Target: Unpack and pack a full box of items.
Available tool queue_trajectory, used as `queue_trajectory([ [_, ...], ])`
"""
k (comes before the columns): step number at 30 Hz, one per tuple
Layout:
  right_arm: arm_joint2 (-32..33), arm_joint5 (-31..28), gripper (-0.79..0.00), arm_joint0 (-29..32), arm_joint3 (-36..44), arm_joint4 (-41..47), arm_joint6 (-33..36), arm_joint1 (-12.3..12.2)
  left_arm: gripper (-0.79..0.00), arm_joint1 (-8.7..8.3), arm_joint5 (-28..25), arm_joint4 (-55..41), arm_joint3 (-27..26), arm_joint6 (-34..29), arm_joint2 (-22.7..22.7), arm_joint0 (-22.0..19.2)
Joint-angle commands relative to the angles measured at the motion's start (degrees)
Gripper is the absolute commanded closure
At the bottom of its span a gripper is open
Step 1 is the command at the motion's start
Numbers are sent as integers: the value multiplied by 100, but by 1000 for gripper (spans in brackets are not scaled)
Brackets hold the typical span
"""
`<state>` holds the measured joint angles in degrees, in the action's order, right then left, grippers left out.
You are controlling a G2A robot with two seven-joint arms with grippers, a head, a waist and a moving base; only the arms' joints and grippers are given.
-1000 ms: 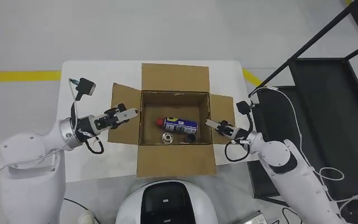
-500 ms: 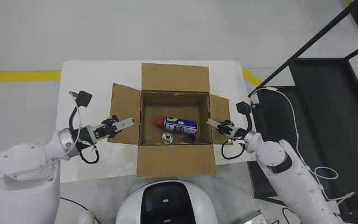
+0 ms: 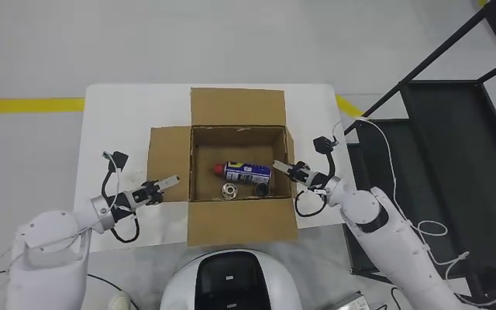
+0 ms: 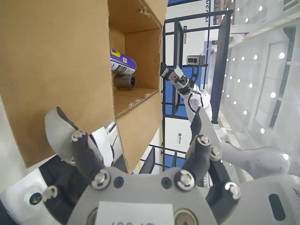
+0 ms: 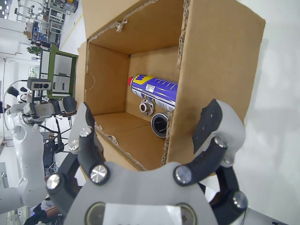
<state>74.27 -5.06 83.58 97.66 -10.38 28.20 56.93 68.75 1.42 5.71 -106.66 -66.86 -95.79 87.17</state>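
Observation:
The open cardboard box (image 3: 237, 106) stands mid-table. In it lie a blue spray can (image 3: 246, 170) (image 5: 154, 87) (image 4: 121, 61), a metal flange (image 3: 229, 191) (image 5: 146, 107) and a dark cylinder (image 3: 263, 189) (image 5: 160, 124) (image 4: 124, 82). My left gripper (image 3: 167, 183) (image 4: 129, 125) is open at the near corner of the box's left flap (image 3: 167, 159) (image 4: 58, 47), whose edge lies between the fingers. My right gripper (image 3: 280, 168) (image 5: 150, 120) is open at the box's right side, straddling the raised right flap (image 3: 288, 155) (image 5: 222, 54).
The white table (image 3: 124, 116) has bare room to the left of the box and behind it. A black metal rack (image 3: 434, 155) stands close on the right. The near flap (image 3: 242, 221) hangs toward the table's front edge.
My left gripper has drawn back toward the near left, and the left flap now lies flatter. My right gripper has moved in toward the box, and the right flap has swung upright.

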Motion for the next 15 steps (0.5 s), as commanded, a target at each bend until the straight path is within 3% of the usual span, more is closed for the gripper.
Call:
queue_trajectory([
  [1, -45, -46, -785, -91, -80, 15, -2, 17, -785, -10, 14, -37, 99, 13, 65, 43],
  [9, -143, -182, -785, -387, -252, 27, -47, 74, -785, -45, 61, -120, 329, 203, 332, -19],
  [15, 146, -161, -785, -259, 236, -194, 59, 29, -785, -115, 10, -291, -182, 511, -142, -13],
])
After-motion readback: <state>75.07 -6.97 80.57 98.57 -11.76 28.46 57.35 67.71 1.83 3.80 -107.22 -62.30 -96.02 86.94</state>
